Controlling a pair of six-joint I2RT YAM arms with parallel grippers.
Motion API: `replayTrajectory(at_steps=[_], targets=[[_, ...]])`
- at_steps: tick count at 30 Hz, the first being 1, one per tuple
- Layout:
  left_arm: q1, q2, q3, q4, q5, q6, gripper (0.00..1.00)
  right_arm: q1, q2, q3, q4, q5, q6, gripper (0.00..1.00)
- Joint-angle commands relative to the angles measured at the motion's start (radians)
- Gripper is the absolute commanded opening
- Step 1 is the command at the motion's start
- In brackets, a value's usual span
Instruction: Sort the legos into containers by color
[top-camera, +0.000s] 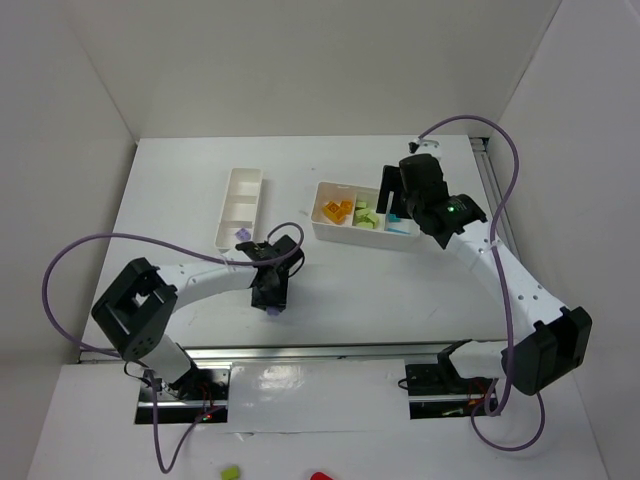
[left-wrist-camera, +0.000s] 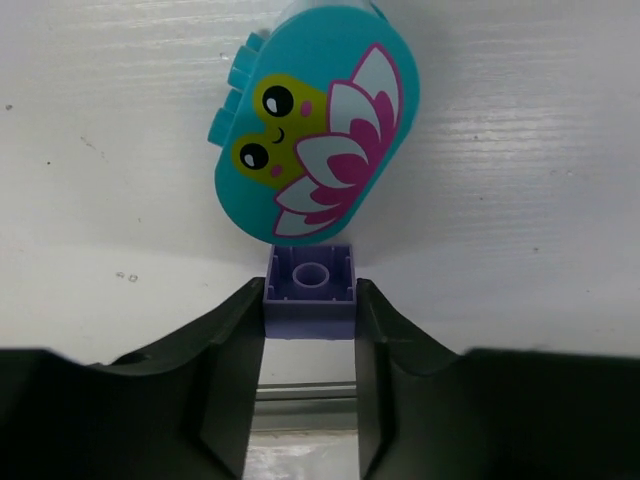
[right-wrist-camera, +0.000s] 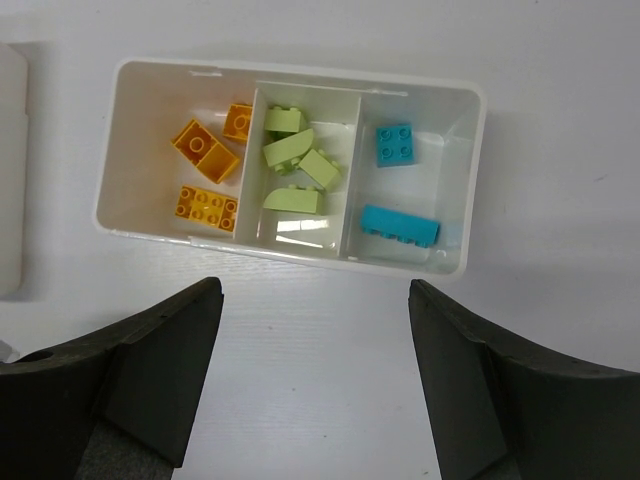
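Fingers (left-wrist-camera: 232, 350) of the left gripper (left-wrist-camera: 310, 305) clamp the purple lego (left-wrist-camera: 310, 280) by its flat sides on the table (left-wrist-camera: 100, 150) beside a teal frog piece (left-wrist-camera: 320, 130), light, hard, slick plastic, I'd guess, while the right gripper (right-wrist-camera: 315, 300) hangs open.

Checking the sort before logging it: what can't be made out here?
Top view: the right jaws hide most of the teal end of the wide white three-compartment plastic tray.
Right wrist view: the left edge cuts off the narrow white plastic tray, contents unseen.
Left wrist view: the top edge crops the teal oval frog-printed piece.
Same view: unclear whether the small purple square brick is lifted.
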Motion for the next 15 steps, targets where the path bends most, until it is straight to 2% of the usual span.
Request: replayTrajectory(at_steps=[1,5,7,10,12,15], targets=[[-0.004,0.013,-0.004,0.015,-0.05,-0.033,0.45,0.008,-0.006,0.013,0.036,0.011,0.0,0.82],[-0.004,0.013,0.034,-0.055,-0.07,-0.047,0.26,0.017,0.014,0.024,0.036,0.002,0.0,0.82],[-0.004,-0.043,0.065,-0.138,-0.112,-0.056,0.18,0.017,0.026,0.024,0.036,-0.042,0.0,0.82],[0.03,-0.118,0.143,-0.268,-0.143,-0.067,0.13,0.049,0.036,0.003,0.063,-0.143,0.0,0.82],[0.117,-0.18,0.204,-0.299,-0.143,-0.03,0.12,0.104,0.059,-0.017,0.075,-0.165,-0.009,0.81],[0.247,-0.191,0.287,-0.308,-0.107,0.034,0.09,0.204,0.082,-0.06,0.111,-0.179,-0.009,0.81]])
